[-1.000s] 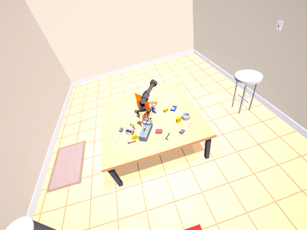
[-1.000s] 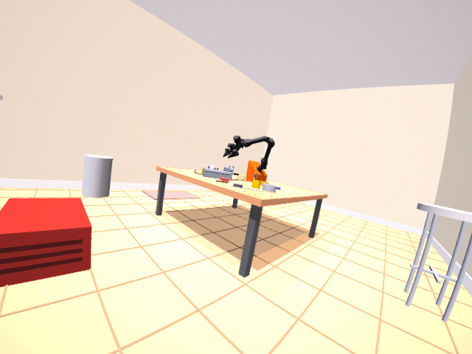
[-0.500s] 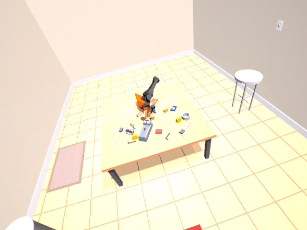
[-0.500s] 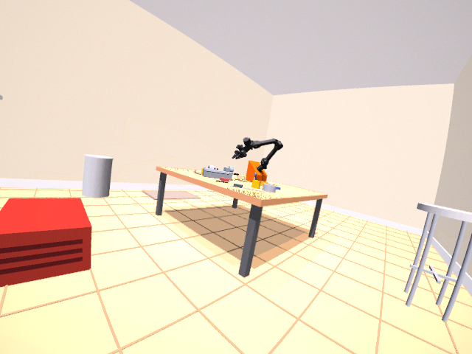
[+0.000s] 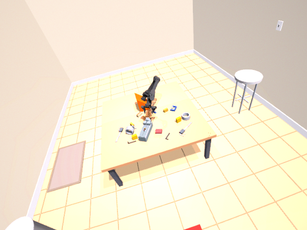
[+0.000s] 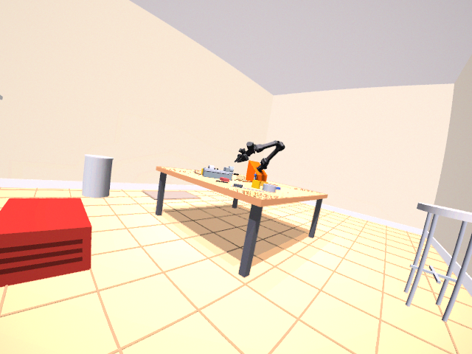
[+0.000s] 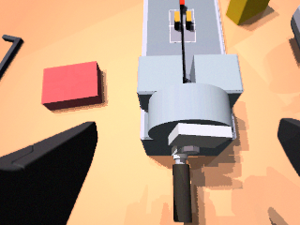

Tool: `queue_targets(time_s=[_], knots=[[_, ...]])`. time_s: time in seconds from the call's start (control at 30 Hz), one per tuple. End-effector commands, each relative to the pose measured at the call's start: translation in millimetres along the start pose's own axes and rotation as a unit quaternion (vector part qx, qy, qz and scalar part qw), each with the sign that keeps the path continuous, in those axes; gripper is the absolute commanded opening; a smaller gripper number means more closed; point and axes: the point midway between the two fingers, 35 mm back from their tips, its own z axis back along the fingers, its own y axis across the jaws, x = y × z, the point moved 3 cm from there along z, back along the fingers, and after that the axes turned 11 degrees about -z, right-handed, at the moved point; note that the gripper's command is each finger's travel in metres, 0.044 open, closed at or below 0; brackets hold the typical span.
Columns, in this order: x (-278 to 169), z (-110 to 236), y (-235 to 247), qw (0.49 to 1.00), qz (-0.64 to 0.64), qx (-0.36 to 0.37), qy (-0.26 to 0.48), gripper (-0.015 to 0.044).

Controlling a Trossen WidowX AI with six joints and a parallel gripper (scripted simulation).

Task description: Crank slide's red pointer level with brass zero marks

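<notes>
A grey machine (image 5: pixel 145 131) (image 6: pixel 217 172) (image 7: pixel 187 70) lies on the table. In the wrist view its round crank disc (image 7: pixel 189 109) carries a pale crank arm (image 7: pixel 202 133) and a dark handle (image 7: pixel 182 192) that points toward me. On the bed, the red pointer (image 7: pixel 182 2) sits just beyond the two brass marks (image 7: pixel 177 17) (image 7: pixel 188 17), on the side away from the crank. My gripper (image 7: pixel 185 128) (image 5: pixel 148 109) (image 6: pixel 239 158) is open and empty, above the crank end, with one finger on each side and touching nothing.
A red block (image 7: pixel 71 84) (image 5: pixel 158 131) lies left of the machine, a yellow block (image 7: pixel 245 8) right of it, and a black hex key (image 7: pixel 11 47) at far left. An orange wedge (image 5: pixel 139 100), a tape roll (image 5: pixel 185 115) and small tools share the table. A stool (image 5: pixel 247 76) stands beside it.
</notes>
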Motion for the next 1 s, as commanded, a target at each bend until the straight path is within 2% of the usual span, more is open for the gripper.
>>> queue_targets(time_s=[0.0, 0.3, 0.97], knots=[[-17.9, -17.9, -6.2, 1.000, -0.003, -0.007, 0.005, 0.0440], [-55.6, -47.4, -14.6, 1.000, -0.005, -0.004, 0.005, 0.0440], [-74.6, -67.9, -17.6, 1.000, -0.005, -0.005, 0.006, 0.0440]])
